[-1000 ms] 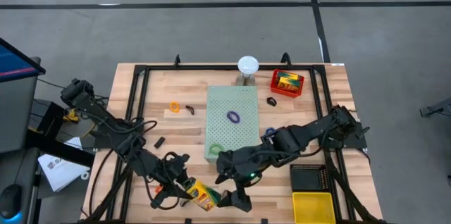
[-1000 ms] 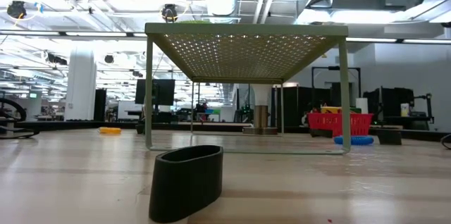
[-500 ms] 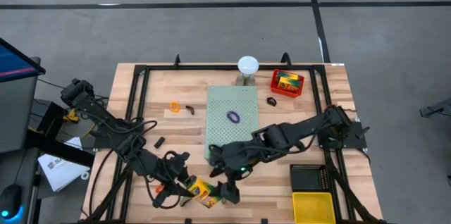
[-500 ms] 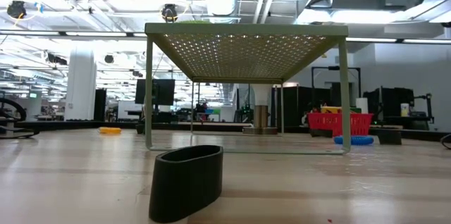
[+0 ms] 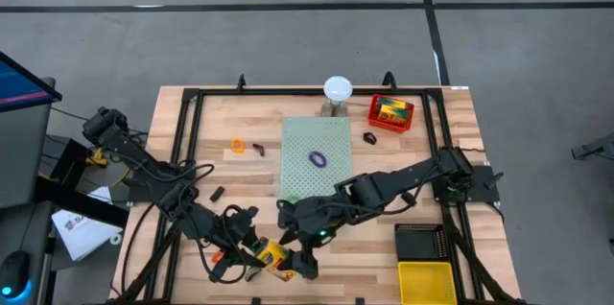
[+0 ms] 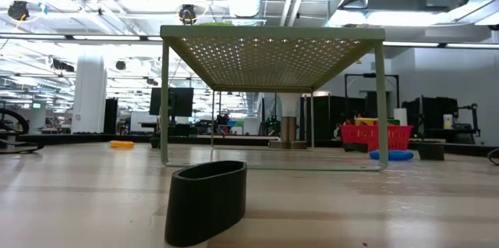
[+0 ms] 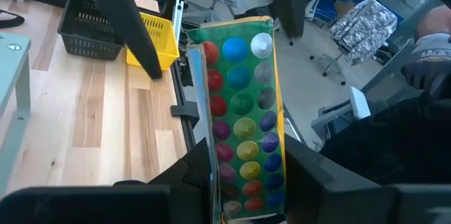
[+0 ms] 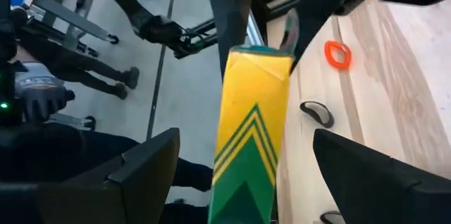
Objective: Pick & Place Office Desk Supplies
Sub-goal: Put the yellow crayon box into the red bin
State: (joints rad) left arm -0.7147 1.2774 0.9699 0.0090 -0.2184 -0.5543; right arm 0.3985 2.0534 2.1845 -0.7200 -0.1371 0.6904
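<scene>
Left gripper, near the front edge of the table, clenched on one end of a yellow-green printed box. In the left wrist view the box stands between the two dark fingers, its face printed with rows of coloured crayon tips on green with a yellow border; no brand name or other writing can be read on it.

Right gripper, just to the right of the left gripper at the box's other end, fingers spread to either side of the box and not yet closed on it. In the right wrist view the box shows yellow with green chevrons, midway between the fingers; no lettering is legible.

Beyond the left gripper, toward the table's far side: a small black clip, an orange band loop and a dark loop beside it. Beyond the right gripper: the pale-green perforated board with a purple band loop lying on it, a white dome on a grey stand, a dark loop, and a red basket holding another yellow-green box. To the right of the right gripper: a black basket and a yellow bin.

In the low view a black oval band stands on the table in front of the raised board.
</scene>
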